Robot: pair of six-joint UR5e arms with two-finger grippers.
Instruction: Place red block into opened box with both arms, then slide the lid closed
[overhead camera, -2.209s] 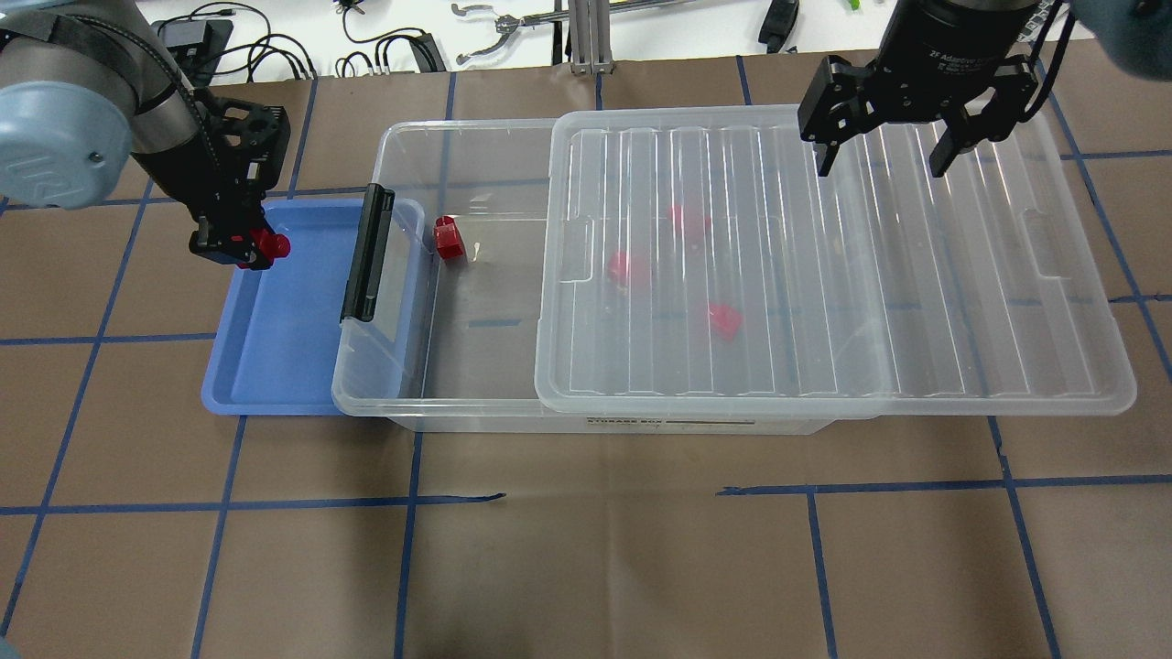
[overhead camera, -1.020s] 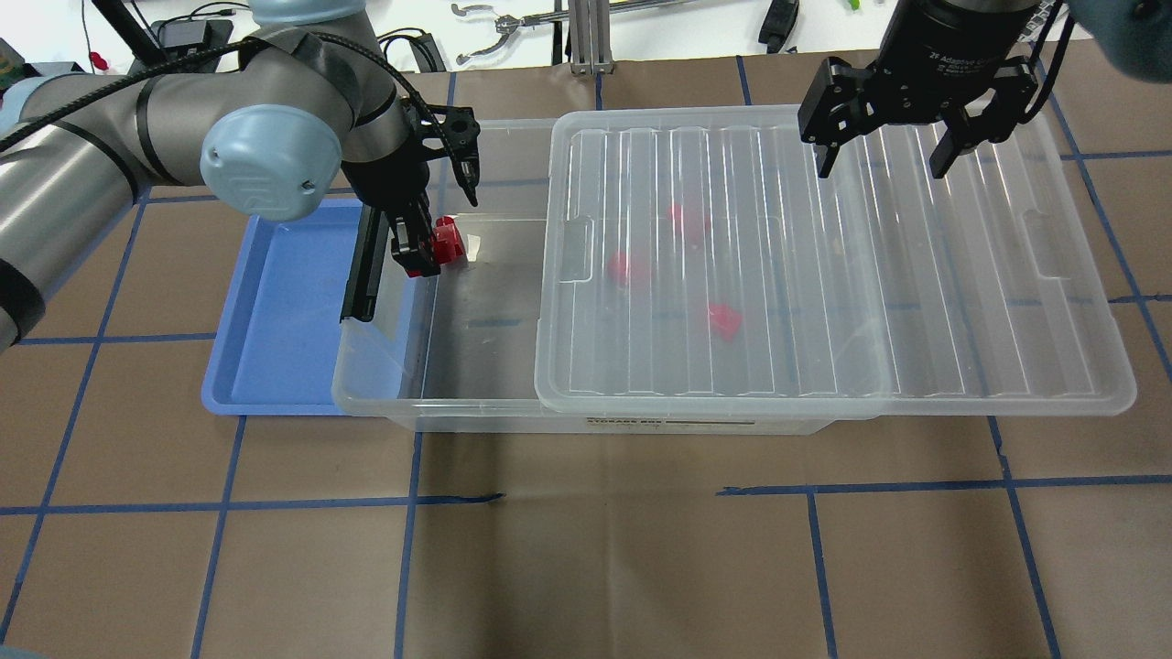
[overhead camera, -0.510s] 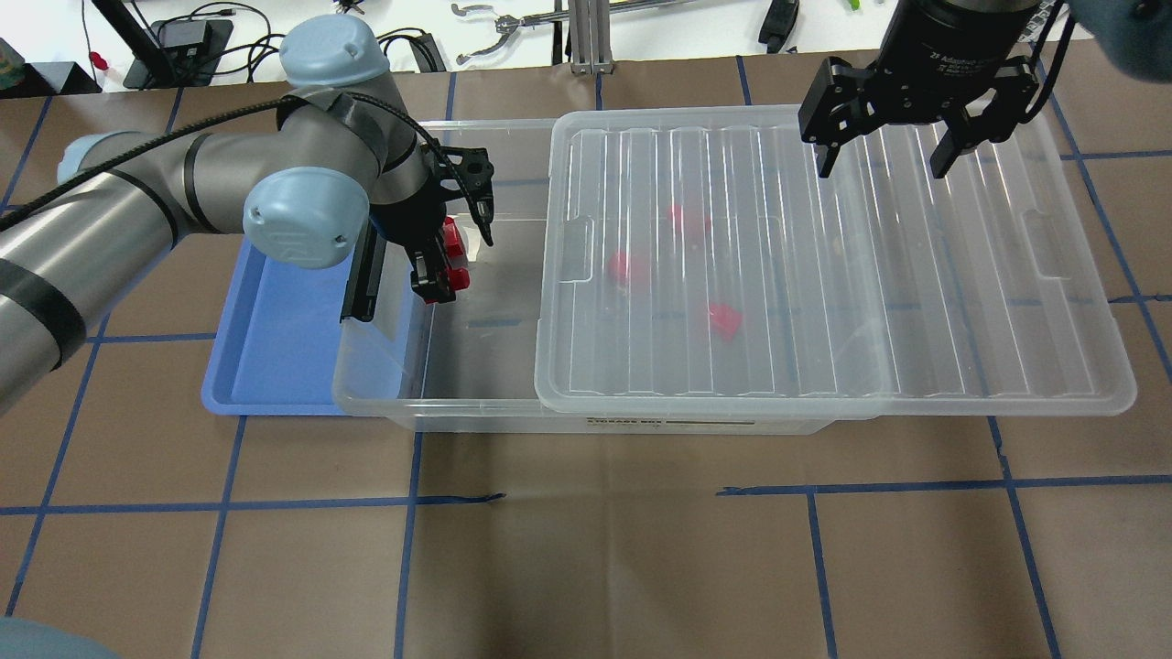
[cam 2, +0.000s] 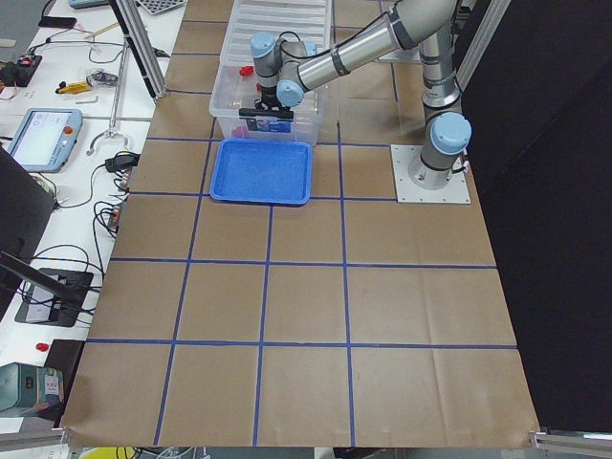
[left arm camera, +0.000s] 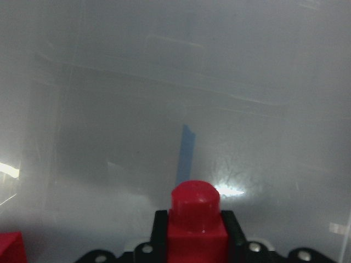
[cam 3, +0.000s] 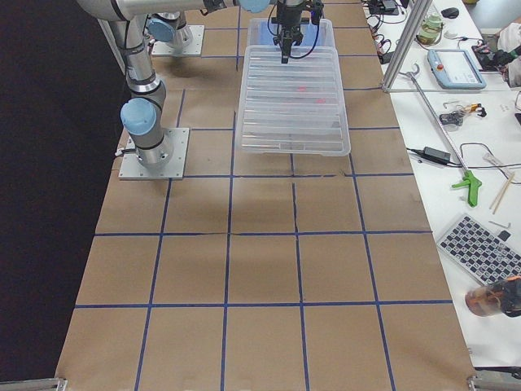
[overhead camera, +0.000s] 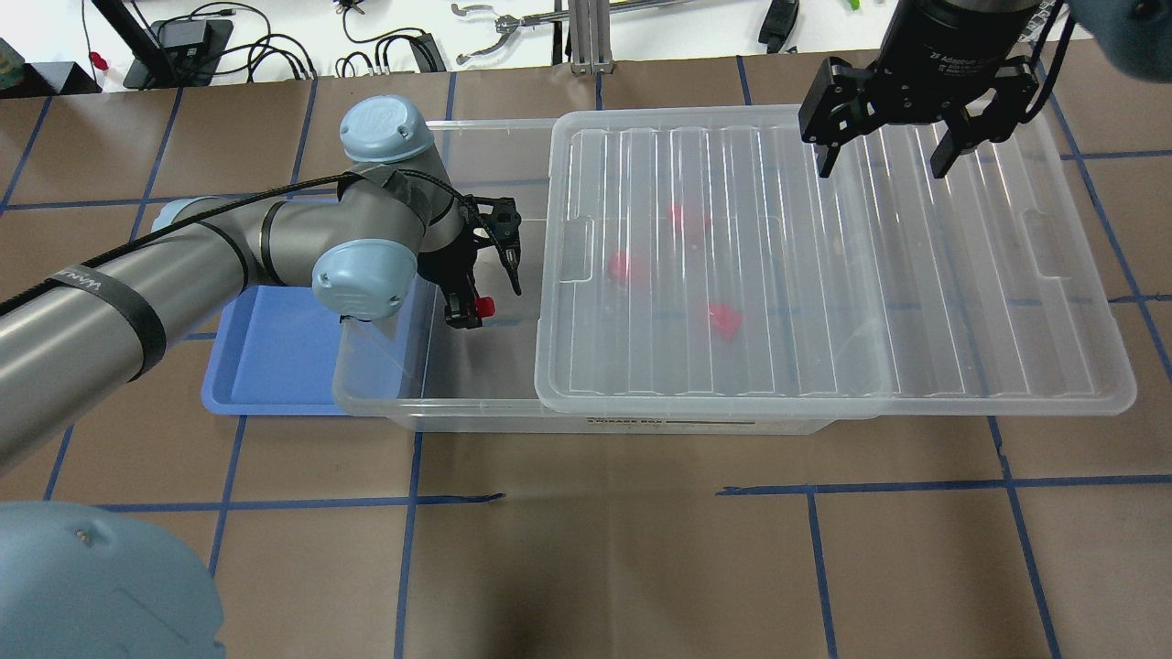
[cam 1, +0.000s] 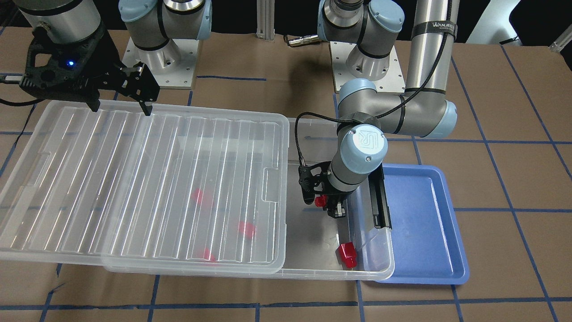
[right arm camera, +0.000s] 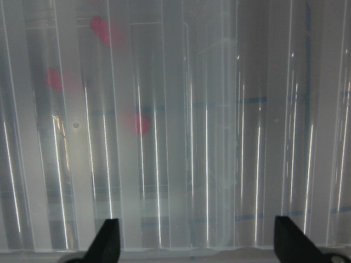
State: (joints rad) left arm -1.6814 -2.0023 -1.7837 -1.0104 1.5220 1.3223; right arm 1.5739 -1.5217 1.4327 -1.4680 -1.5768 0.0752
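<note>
A big clear ridged plastic lid [overhead camera: 916, 302] covers most of a large shallow clear plastic box [overhead camera: 366, 366], leaving open the end on the robot's left. A blue plastic tray [overhead camera: 275, 357] sits against that end. The right gripper [overhead camera: 880, 169] hangs over the lid's far edge, jaws wide apart. The left gripper [overhead camera: 469, 309] reaches into the open end, jaws clamped on a small glossy red block [overhead camera: 484, 304] held above the box floor. A loose red block [cam 1: 346, 255] lies nearby; three more red blocks [overhead camera: 723, 320] show blurred under the lid.
</note>
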